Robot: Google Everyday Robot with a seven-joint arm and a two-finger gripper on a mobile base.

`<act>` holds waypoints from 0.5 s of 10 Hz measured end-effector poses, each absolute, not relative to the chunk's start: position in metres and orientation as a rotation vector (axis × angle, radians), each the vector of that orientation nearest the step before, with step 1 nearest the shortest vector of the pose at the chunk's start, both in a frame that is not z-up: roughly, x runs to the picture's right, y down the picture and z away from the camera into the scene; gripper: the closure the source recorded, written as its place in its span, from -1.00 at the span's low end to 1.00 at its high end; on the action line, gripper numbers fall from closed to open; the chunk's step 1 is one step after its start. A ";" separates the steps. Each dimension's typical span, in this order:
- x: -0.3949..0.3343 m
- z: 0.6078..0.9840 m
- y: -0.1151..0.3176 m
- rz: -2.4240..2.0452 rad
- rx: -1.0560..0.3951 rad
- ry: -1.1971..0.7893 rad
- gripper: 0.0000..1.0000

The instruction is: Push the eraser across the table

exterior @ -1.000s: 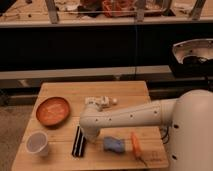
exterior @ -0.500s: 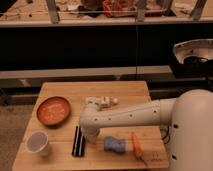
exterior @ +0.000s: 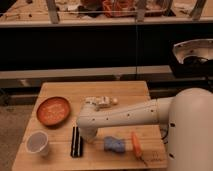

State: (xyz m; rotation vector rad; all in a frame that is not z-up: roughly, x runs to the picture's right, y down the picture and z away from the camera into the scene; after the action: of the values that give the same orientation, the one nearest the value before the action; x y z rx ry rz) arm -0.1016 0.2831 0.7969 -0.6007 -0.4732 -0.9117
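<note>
The eraser (exterior: pixel 76 141), a long black block with a pale line down its middle, lies lengthwise on the front left part of the light wooden table (exterior: pixel 95 90). My white arm reaches in from the right and bends down at its end. My gripper (exterior: pixel 89 138) is at the table surface right beside the eraser's right side, mostly hidden under the wrist. Whether it touches the eraser cannot be told.
An orange plate (exterior: pixel 53 110) sits at the left, a clear plastic cup (exterior: pixel 38 142) at the front left. A white box-like item (exterior: pixel 100 102) lies mid-table. A blue sponge-like piece (exterior: pixel 115 145) and a carrot (exterior: pixel 136 144) lie front right. A dark counter stands behind.
The end of my arm has barely moved and is still beside the eraser. The eraser has moved left a little, if at all.
</note>
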 end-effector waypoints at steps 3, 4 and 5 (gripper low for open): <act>-0.116 0.796 0.285 -0.932 -0.596 -0.491 1.00; -0.119 0.796 0.285 -0.937 -0.595 -0.495 1.00; -0.117 0.796 0.285 -0.935 -0.597 -0.492 1.00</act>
State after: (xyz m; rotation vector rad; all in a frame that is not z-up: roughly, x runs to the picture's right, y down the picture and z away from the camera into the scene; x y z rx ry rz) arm -0.1171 0.2852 0.7958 -0.5969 -0.4920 -0.9346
